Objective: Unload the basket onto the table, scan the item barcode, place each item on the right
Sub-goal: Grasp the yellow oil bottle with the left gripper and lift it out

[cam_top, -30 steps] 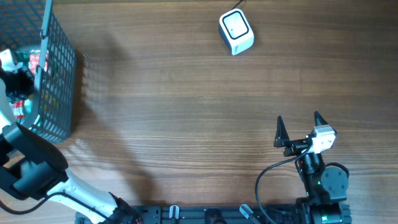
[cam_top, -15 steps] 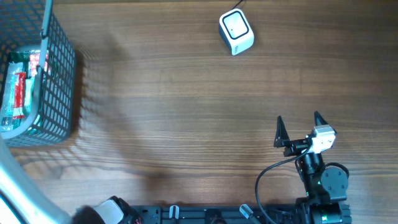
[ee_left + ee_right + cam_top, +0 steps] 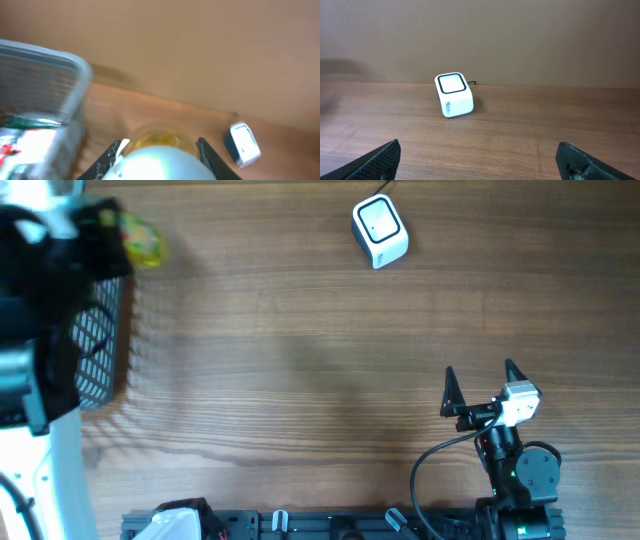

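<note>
– Wood-grain tabletop (image 3: 300, 380) all across, with a plain tan wall behind it. Where on it is the thing to scan?
– Not on it. The yellow item (image 3: 142, 242) is in the upper left of the overhead frame, held above the table by the left gripper (image 3: 160, 150). In the left wrist view it sits between the two dark fingers (image 3: 111, 156). The jaws are narrowed onto its sides, and a pale rounded top faces the lens.
– Why so high?
– My guess is to keep it clear of the wire basket (image 3: 100, 350) just beneath, where red, green and white packets (image 3: 22, 145) lie. The picture is blurred, and no barcode shows in any view.
– And the scanner?
– The white scanner (image 3: 380, 232) stands at upper centre, well apart to the right of the item, with its window tilted upward. I'd judge the item must be carried across and its label turned toward that window.
– The other arm?
– The right gripper (image 3: 480, 388) is at lower right, jaws spread wide and empty. It points toward the scanner and is out of the path.
</note>
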`<state>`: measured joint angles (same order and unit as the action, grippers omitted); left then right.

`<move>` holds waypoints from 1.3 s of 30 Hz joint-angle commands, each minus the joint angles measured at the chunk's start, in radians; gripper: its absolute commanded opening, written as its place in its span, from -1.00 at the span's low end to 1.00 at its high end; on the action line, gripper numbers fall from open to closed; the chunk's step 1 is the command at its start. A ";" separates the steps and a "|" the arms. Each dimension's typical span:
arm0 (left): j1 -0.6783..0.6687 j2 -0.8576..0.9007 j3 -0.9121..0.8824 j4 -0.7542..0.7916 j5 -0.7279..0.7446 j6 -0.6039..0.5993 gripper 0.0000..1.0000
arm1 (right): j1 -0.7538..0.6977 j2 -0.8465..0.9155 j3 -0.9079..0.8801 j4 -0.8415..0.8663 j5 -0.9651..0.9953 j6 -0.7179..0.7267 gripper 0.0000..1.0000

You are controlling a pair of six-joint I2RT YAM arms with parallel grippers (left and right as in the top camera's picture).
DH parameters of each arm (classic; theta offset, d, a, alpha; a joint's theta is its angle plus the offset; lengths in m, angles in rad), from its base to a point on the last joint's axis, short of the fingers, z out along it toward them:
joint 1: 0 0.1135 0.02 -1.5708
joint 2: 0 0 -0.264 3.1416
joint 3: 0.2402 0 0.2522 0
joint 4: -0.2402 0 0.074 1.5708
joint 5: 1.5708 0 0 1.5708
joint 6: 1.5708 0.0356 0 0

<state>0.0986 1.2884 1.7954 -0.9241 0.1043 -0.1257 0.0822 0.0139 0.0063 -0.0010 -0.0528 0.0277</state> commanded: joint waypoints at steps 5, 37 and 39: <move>-0.330 0.149 0.008 -0.132 0.007 -0.040 -0.45 | -0.005 -0.003 -0.001 0.003 -0.016 -0.009 0.99; -0.891 0.598 0.004 -0.055 -0.264 -0.594 -0.70 | -0.005 -0.003 -0.001 0.003 -0.016 -0.009 0.99; -0.891 0.614 0.004 -0.055 -0.264 -0.594 -0.70 | -0.005 -0.003 -0.001 0.003 -0.016 -0.008 1.00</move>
<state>-0.7910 1.8786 1.7939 -0.9867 -0.1383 -0.6720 0.0822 0.0139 0.0063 -0.0006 -0.0528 0.0277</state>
